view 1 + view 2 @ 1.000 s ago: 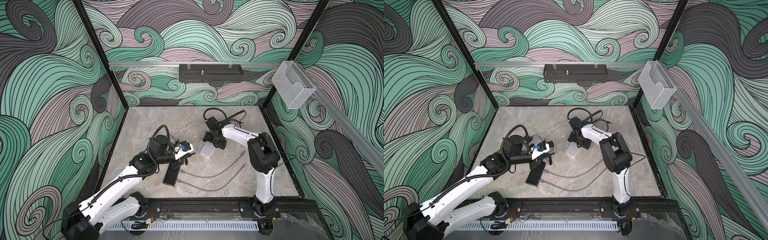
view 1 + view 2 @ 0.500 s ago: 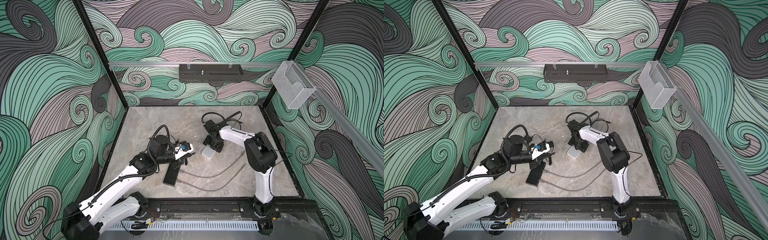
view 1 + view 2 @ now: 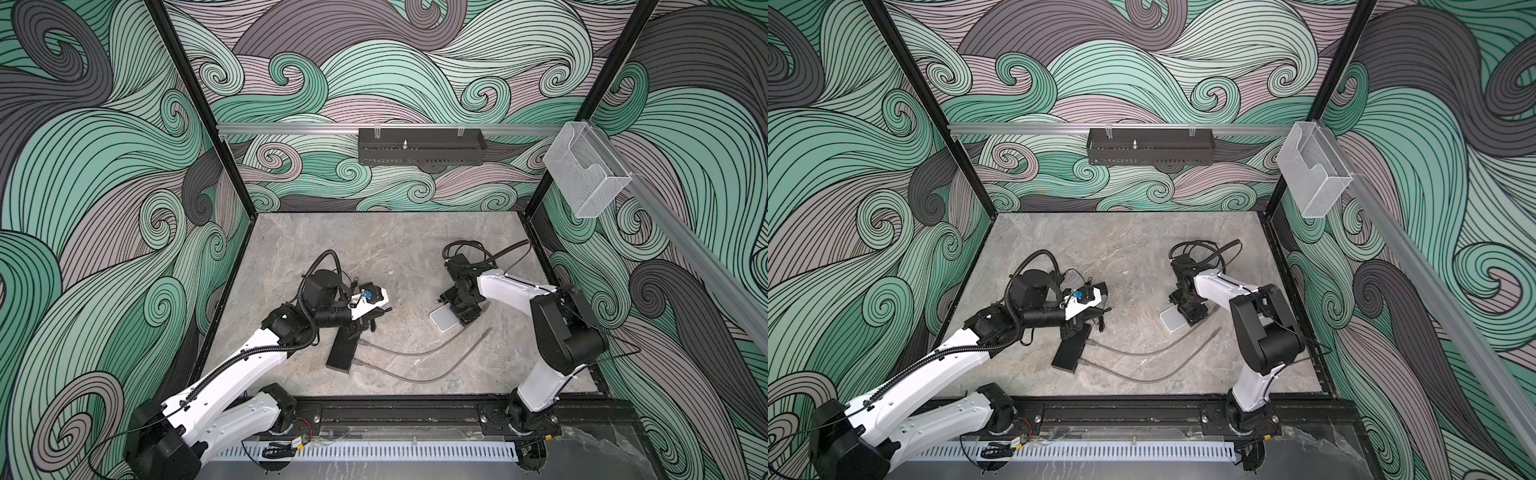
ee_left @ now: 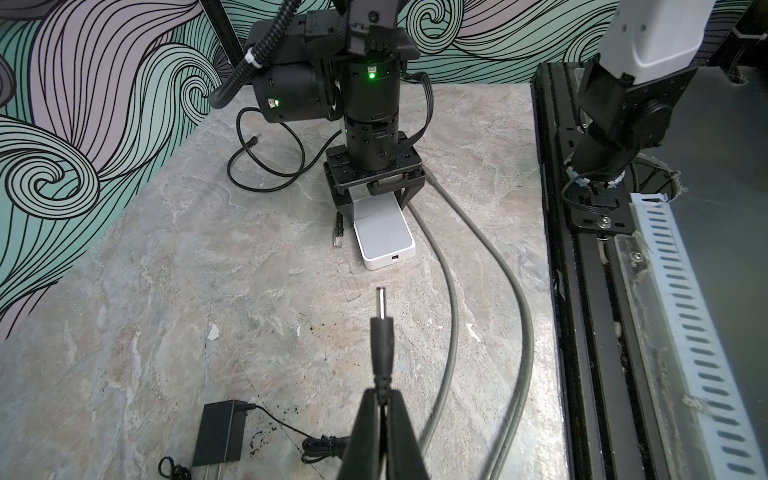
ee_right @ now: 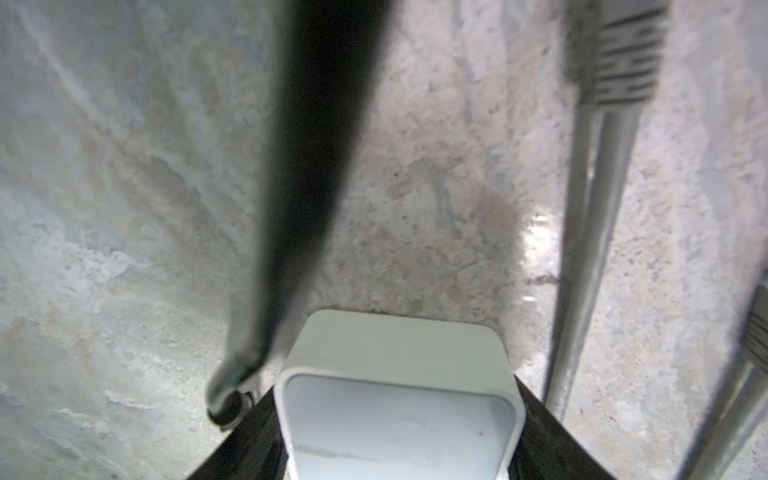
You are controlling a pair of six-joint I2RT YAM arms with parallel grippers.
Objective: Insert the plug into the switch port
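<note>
My right gripper (image 4: 376, 197) has just drawn its jaws in around the far end of the white switch (image 4: 384, 232). From its wrist camera, the black fingers (image 5: 249, 432) look pressed against both long sides of the case, so I take that as a hold. That should steady the box for the push.

My left gripper (image 4: 381, 395) is clamped on the cord just behind the black plug (image 4: 382, 336). The plug hangs above the table (image 4: 166, 291) with its metal pin aimed at the switch's near end, where a small port (image 4: 395, 259) shows. Plug and port are well apart, so the insertion is not yet begun.

A second ago the right gripper sat wider and farther back. Since then, in a top view, the switch (image 3: 440, 324) has shifted with it, rightward and toward the front rail. The left arm and plug have not moved. Two grey cables (image 4: 453, 316) lie just beside the switch.
</note>
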